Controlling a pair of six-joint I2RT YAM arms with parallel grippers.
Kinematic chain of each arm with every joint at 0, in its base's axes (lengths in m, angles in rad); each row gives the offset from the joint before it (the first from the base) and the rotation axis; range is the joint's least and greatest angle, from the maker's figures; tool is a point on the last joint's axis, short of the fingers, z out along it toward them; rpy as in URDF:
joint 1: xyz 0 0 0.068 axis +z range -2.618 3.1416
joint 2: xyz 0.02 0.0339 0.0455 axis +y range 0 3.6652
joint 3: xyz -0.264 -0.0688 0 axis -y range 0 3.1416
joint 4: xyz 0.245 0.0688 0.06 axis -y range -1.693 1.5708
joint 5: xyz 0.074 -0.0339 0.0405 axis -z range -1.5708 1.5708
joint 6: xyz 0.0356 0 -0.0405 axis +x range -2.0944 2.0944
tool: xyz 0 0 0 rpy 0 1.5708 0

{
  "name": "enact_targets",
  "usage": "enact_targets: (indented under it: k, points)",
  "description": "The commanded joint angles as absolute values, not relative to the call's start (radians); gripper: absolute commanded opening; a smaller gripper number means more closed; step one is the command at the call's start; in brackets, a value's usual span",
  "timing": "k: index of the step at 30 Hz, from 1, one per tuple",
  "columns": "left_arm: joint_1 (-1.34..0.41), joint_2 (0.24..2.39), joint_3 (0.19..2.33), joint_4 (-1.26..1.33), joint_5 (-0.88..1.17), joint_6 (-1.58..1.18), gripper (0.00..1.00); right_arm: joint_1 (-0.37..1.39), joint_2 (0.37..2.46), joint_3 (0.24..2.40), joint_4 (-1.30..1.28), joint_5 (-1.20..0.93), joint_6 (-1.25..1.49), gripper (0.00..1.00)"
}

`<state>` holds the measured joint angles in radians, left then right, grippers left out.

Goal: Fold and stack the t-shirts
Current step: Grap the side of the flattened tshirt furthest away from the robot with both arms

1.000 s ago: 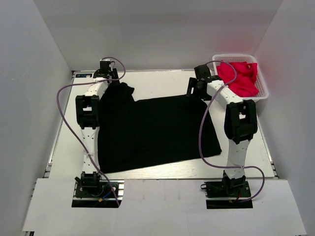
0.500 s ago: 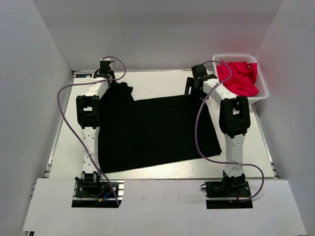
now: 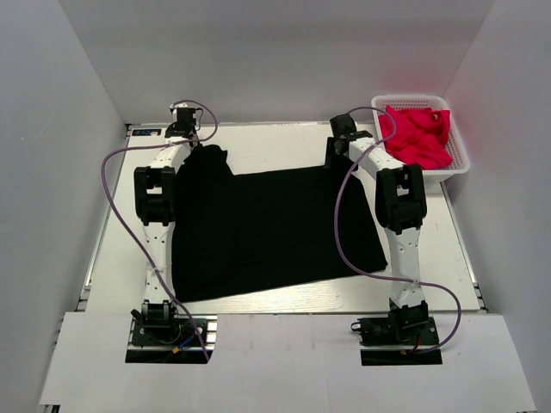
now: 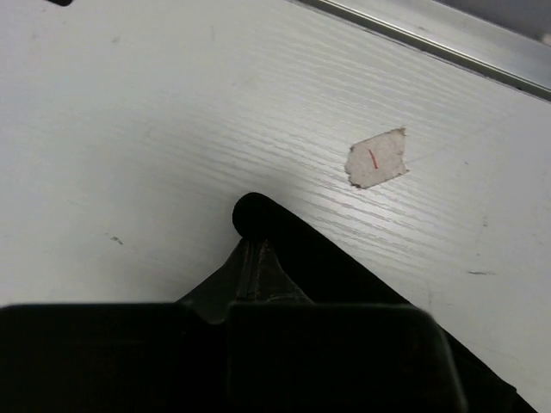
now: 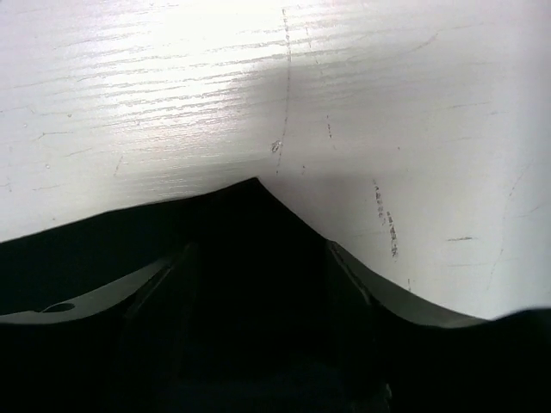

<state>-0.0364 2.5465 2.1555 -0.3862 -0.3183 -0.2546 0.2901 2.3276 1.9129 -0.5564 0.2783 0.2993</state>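
Observation:
A black t-shirt (image 3: pixel 275 228) lies spread flat across the middle of the table. My left gripper (image 3: pixel 191 143) is at its far left corner, shut on a small bunch of the black cloth (image 4: pixel 255 212) that sticks out past the tips of the left gripper (image 4: pixel 256 244). My right gripper (image 3: pixel 338 153) is down at the shirt's far right corner. In the right wrist view the right gripper (image 5: pixel 258 245) stands open, with the black shirt corner (image 5: pixel 254 202) lying between its fingers (image 5: pixel 344 267). Pinkish-red t-shirts (image 3: pixel 419 135) are heaped in the basket.
A white slotted basket (image 3: pixel 458 159) stands at the table's far right corner. A small scrap of tape (image 4: pixel 376 159) is stuck to the white tabletop beyond the left gripper. Grey walls close in the table on three sides.
The left jaws have closed on the shirt's far left corner. The right arm has come down at the far right corner, and its jaws have narrowed somewhat.

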Motion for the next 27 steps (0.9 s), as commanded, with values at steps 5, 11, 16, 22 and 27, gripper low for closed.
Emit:
enact_targets:
  k: [5, 11, 16, 22, 27]
  points:
    - [-0.020, 2.461, 2.157, -0.419, -0.393, -0.296, 0.00, 0.290, 2.348, 1.911, -0.496, 0.288, 0.290, 0.45]
    - [-0.020, 2.470, 2.227, -0.371, -0.405, -0.310, 0.00, 0.291, 2.350, 1.930, -0.399, 0.310, 0.265, 0.14]
    - [-0.011, 2.505, 2.355, -0.322, -0.316, -0.322, 0.00, 0.290, 2.329, 1.947, -0.293, 0.354, 0.238, 0.05]
    - [-0.011, 2.487, 2.355, -0.253, -0.241, -0.353, 0.00, 0.287, 2.310, 1.965, -0.258, 0.413, 0.235, 0.05]
    - [-0.011, 2.401, 2.197, -0.172, -0.170, -0.341, 0.00, 0.290, 2.275, 1.931, -0.233, 0.359, 0.233, 0.05]
